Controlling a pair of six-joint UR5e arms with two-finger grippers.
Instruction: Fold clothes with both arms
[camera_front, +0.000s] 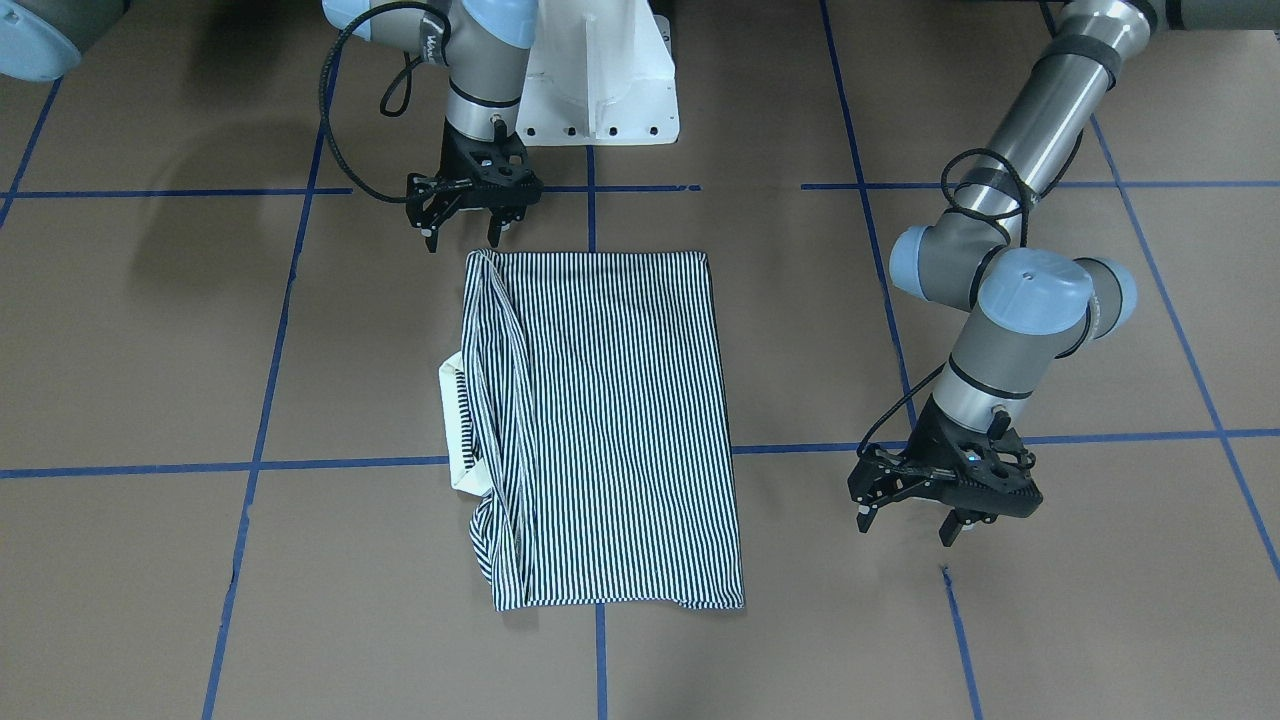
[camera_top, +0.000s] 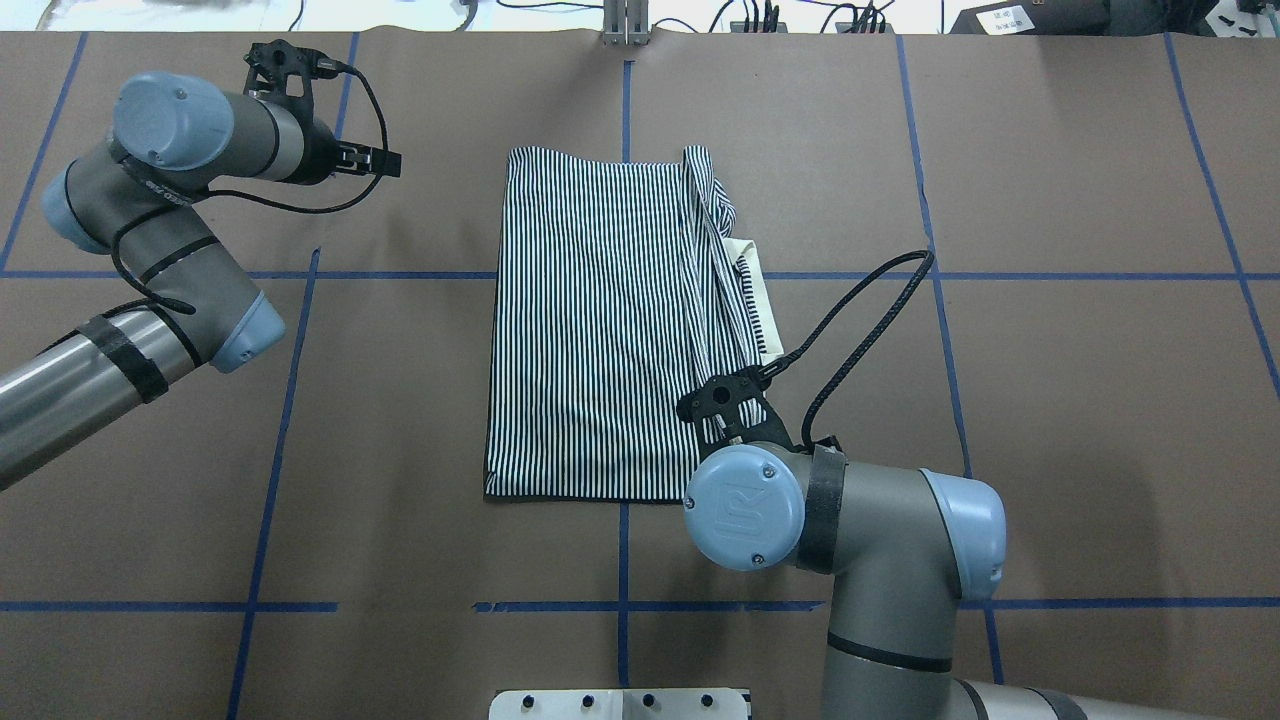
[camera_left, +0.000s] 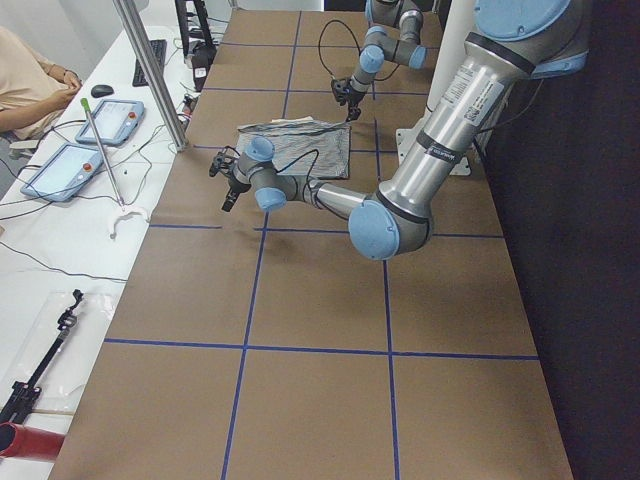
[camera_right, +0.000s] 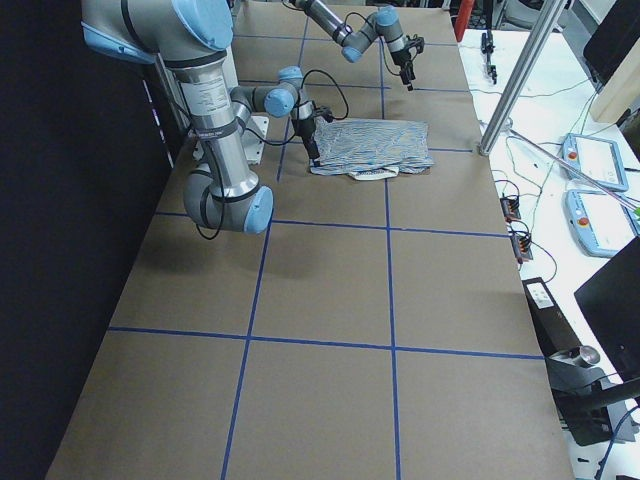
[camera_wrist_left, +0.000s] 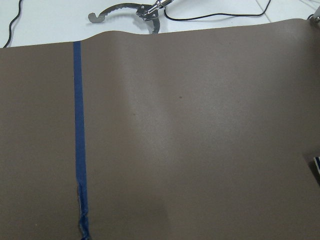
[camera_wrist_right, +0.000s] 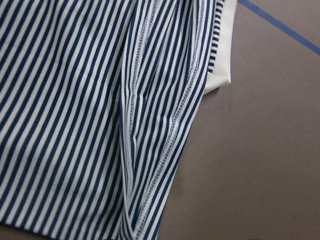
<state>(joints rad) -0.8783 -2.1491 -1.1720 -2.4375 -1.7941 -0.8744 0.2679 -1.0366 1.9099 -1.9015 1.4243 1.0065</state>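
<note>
– Right arm (camera_top: 745, 515) looms closest from overhead. Its right gripper (camera_front: 462, 238) hangs just off the polo shirt (camera_front: 610, 430) at the base-side corner, fingers spread and holding nothing.
– And the shirt itself?
– Flat in mid-table, folded to a rectangle, with the white collar (camera_front: 455, 430) poking out on the robot's right. The left gripper (camera_front: 905, 525) is wide open too, well apart on the other side.
– What could go wrong?
– I'd worry about the bunched layers along that right edge. A pinch may catch only the top ply. With the left gripper so far off, a lone pull could skew the stack.
– Surroundings?
– The brown table (camera_front: 150, 560) is gridded with blue tape (camera_front: 200, 468). A white bench (camera_left: 60, 250) alongside carries tablets (camera_left: 65, 170) and cables, and a person (camera_left: 25, 85) sits there.
</note>
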